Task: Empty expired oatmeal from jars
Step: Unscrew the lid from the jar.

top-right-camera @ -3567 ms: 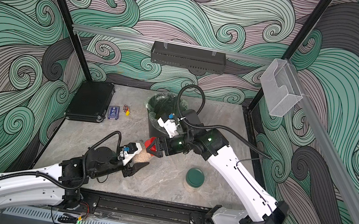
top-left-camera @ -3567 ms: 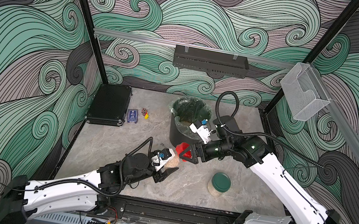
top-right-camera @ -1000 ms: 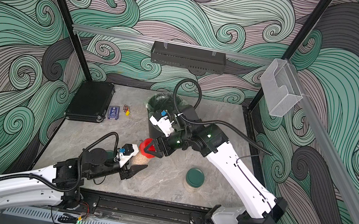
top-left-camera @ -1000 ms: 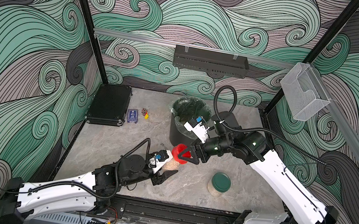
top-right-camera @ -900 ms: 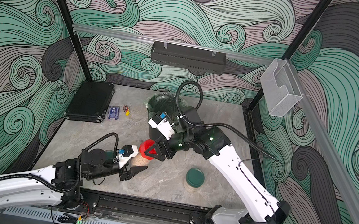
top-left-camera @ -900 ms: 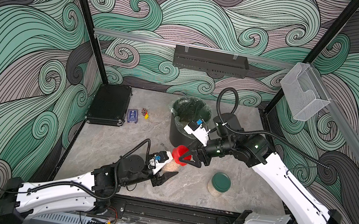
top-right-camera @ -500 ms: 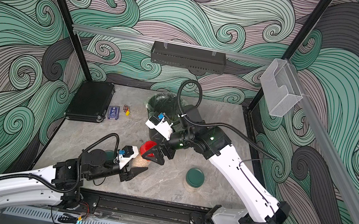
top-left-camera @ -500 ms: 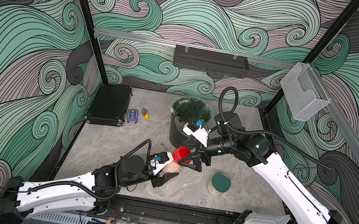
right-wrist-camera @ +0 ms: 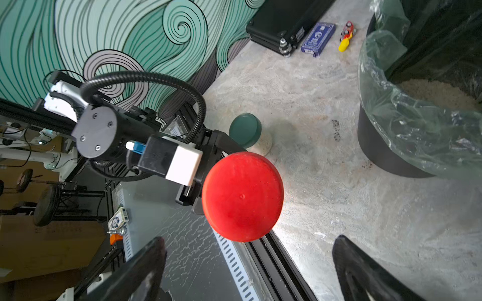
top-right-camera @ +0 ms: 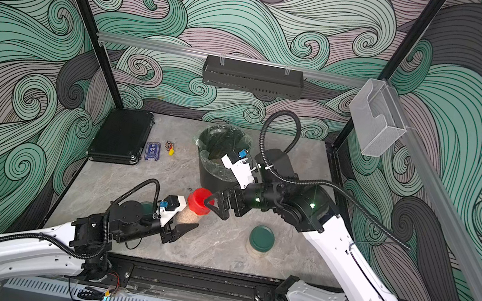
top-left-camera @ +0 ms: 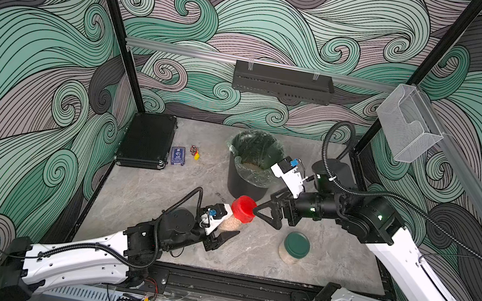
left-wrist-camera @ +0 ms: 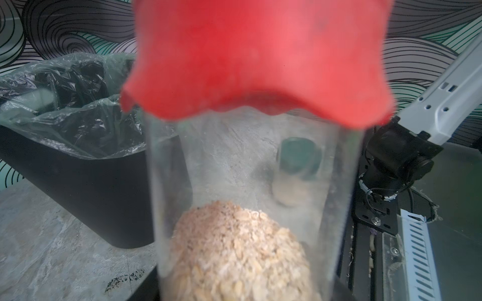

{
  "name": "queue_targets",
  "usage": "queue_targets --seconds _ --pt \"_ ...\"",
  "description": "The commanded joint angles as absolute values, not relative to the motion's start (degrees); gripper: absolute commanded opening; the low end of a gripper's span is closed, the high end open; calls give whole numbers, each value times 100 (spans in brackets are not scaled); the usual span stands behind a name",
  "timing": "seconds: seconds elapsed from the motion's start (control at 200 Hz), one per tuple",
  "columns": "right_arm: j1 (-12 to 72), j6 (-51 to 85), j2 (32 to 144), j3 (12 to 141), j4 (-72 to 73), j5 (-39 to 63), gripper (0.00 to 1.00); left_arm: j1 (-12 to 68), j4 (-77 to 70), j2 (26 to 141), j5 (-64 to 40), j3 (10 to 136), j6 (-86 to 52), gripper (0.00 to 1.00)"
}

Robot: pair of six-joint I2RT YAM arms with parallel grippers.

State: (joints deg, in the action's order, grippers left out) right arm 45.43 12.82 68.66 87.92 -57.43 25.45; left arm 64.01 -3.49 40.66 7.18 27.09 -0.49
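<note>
A black hard case (top-left-camera: 147, 140) lies at the far left of the marble-patterned tabletop (top-left-camera: 157, 197), with a blue card box (top-left-camera: 178, 156) and a small red-and-yellow toy (top-left-camera: 195, 152) just beside it. A green-lidded jar (top-right-camera: 146, 206) stands partly hidden behind the left arm. The left gripper (top-left-camera: 226, 227) is clamped on a small glass jar (top-left-camera: 232, 222), which tilts its red lid (top-left-camera: 243, 208) toward the right arm; oatmeal (left-wrist-camera: 240, 250) fills its lower part. Behind stands a black bin (top-left-camera: 244, 189) with a clear liner and a layer of oatmeal inside. The right gripper (top-left-camera: 264, 203), jaws spread wide and holding nothing, is still short of the lid. A second green-lidded jar (top-left-camera: 294, 248) of oatmeal stands nearer the front.
</note>
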Motion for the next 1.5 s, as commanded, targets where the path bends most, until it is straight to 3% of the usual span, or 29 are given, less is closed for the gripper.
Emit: queue_targets --seconds 0.0,0.39,0.505,0.766,0.896,0.976,1.156,1.331,1.496 --pt "4609 1415 7026 8852 -5925 2516 99 6432 -508 4047 791 2890 -1 47" --pt "4998 1320 7633 9077 -5761 2564 99 6442 -475 4087 746 2938 0 47" --pt "5052 1313 7673 9122 -5735 2568 83 6447 -476 4086 747 2935 0 47" --pt "5061 1173 7691 9104 -5731 2626 67 6451 -459 4069 749 2927 2 47" --pt "5054 48 7691 9072 -5604 2995 59 6464 -427 4020 725 2927 -16 47" --pt "5024 -898 7688 9049 -5436 3345 48 6475 -430 3999 712 2916 -10 47" --pt "4619 -2808 7839 9045 -5590 5069 49 6478 -422 3938 651 2901 -18 47" --pt "4147 -3430 8041 9196 -5865 5724 51 6548 -413 3835 672 2886 -18 47" --pt "4113 -3480 8073 9185 -5959 5620 75 6576 -422 3762 729 2870 13 47"
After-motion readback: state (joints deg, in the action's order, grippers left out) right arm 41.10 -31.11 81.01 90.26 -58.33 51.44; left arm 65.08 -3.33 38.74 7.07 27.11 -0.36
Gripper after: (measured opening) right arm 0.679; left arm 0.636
